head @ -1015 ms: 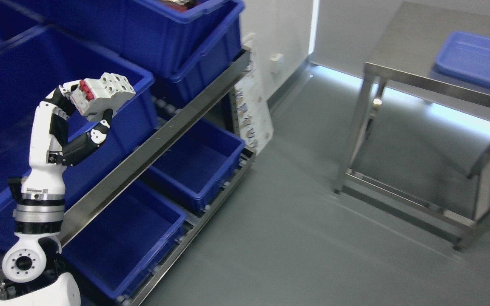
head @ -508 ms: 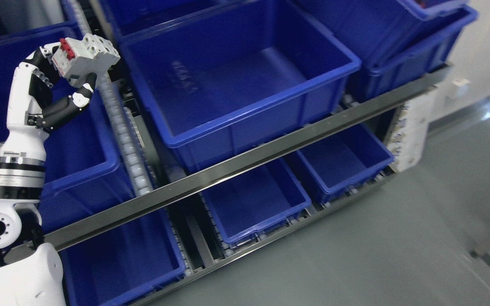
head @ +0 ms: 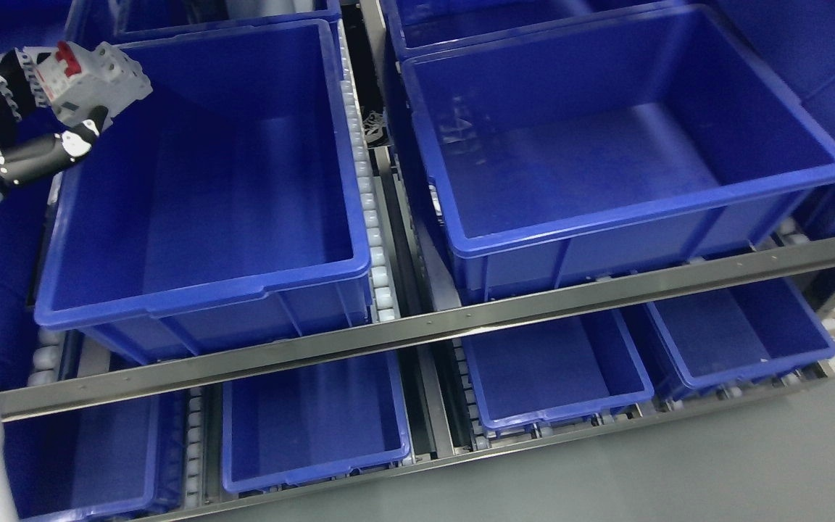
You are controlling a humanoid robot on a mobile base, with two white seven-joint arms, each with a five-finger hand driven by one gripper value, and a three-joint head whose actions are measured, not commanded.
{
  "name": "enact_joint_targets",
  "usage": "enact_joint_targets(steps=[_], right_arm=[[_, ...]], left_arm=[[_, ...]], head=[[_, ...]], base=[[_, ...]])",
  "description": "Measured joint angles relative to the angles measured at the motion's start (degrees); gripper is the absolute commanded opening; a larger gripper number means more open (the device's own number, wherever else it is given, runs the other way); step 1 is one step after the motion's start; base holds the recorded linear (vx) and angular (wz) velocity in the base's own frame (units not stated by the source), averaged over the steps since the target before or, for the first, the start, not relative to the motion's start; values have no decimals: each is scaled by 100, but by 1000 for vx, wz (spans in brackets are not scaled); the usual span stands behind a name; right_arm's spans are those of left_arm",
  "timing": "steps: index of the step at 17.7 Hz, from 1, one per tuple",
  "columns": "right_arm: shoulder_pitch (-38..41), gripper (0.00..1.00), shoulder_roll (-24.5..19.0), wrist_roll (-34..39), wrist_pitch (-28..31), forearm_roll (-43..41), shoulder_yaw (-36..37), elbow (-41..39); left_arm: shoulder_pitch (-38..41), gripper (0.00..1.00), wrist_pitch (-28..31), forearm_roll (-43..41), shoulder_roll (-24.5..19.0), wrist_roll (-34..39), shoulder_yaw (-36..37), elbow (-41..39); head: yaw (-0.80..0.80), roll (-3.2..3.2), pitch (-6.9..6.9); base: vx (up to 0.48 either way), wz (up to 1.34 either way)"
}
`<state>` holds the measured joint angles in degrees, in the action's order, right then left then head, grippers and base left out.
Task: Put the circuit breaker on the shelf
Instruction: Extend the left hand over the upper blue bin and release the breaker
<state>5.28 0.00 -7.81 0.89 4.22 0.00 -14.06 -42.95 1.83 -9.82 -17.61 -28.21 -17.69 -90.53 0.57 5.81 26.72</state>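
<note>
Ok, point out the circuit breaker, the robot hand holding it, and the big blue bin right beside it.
circuit breaker (head: 95, 80), head view, grey body.
left robot hand (head: 37, 119), head view, between thumb and fingers.
big blue bin (head: 200, 296), head view, front rim.

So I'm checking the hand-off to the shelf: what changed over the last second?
The camera swung left from the steel table to face the shelf bins, so the scene shifted. The left hand stayed shut on the breaker, raised, now at the left bin's far-left corner. Nothing released.
</note>
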Motion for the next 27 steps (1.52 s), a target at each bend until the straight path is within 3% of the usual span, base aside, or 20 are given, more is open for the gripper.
enact_joint_targets(steps=[5,12,24,27], right_arm=[[-1,100,0,0,0,0,0,0],[-1,100,0,-2,0,0,0,0],[-1,100,0,-1,0,0,0,0],[-1,100,0,-1,0,0,0,0]], left_arm=[[-604,13,36,-612,-393,-287,474,824],[-1661,13,-351,-1143,-608,-319,1440,2327],[-2950,17,-732,-1903,-235,-288,2510,5042],[-3224,30,-734,-2001,-88,-285,2652,5600]], head=[[0,0,0],[0,0,-1],[0,0,-2],[0,0,-1]], base=[[37,148],[-3,-20],[-1,-16],[0,0]])
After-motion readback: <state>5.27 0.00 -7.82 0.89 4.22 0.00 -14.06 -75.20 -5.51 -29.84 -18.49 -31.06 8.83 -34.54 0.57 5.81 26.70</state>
